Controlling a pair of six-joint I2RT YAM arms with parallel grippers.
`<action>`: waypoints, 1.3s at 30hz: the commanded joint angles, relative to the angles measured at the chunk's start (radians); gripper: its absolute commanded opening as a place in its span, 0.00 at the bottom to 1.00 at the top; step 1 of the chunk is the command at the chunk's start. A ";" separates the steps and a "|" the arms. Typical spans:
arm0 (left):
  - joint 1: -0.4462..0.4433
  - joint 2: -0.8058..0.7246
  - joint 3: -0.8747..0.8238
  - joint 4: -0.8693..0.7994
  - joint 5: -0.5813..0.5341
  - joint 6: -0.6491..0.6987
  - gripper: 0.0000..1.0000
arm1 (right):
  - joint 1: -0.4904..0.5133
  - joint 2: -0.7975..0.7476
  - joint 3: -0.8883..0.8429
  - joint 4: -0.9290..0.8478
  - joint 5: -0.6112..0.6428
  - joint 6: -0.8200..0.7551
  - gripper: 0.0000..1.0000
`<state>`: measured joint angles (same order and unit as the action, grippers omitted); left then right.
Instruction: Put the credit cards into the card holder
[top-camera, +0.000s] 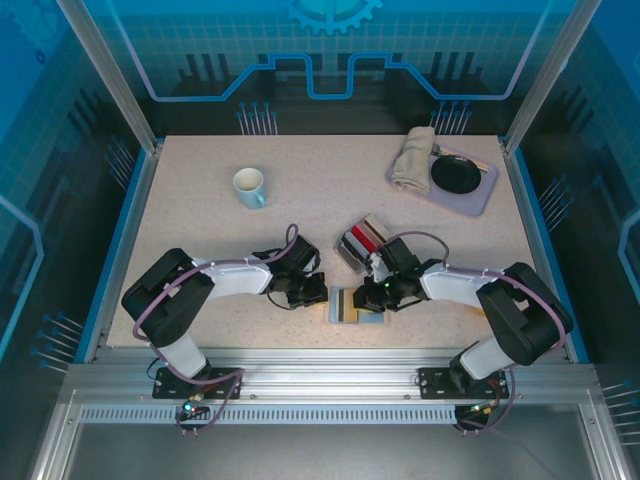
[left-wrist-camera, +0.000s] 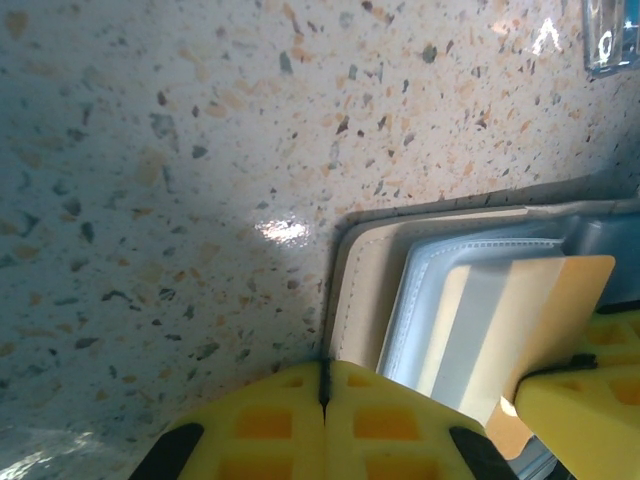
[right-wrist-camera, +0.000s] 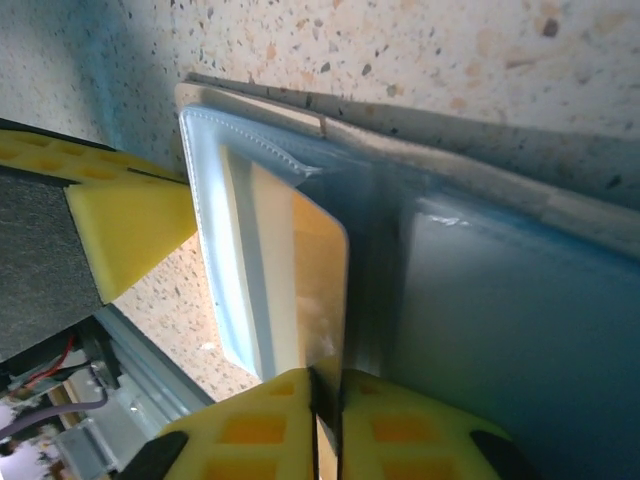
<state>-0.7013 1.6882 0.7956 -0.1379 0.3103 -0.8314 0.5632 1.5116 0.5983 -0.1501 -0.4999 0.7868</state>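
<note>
Now pinching tan card (right-wrist-camera: 315, 285) in right gripper (right-wrist-camera: 325, 400), right of holder (left-wrist-camera: 360, 290), card half into holder's sleeve (right-wrist-camera: 212, 250), long axis pointing inward; left gripper (left-wrist-camera: 325, 395) clenched on holder's left edge.

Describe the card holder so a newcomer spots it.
At the table front, between the left gripper and right gripper, lies the card holder. It is open and beige, a tan card half in, unlike the cards in the rack behind it.
</note>
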 joint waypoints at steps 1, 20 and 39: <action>-0.006 0.046 -0.018 0.006 0.004 0.001 0.05 | 0.018 -0.015 0.022 -0.073 0.072 0.004 0.19; -0.006 0.048 -0.024 0.022 0.011 -0.003 0.05 | 0.051 0.020 0.043 -0.032 0.038 0.037 0.12; -0.007 -0.052 -0.023 -0.064 -0.085 0.010 0.08 | -0.096 -0.245 0.260 -0.546 0.438 -0.244 0.31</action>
<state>-0.7048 1.6691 0.7887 -0.1455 0.2771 -0.8310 0.5285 1.3106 0.8158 -0.5468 -0.1833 0.6472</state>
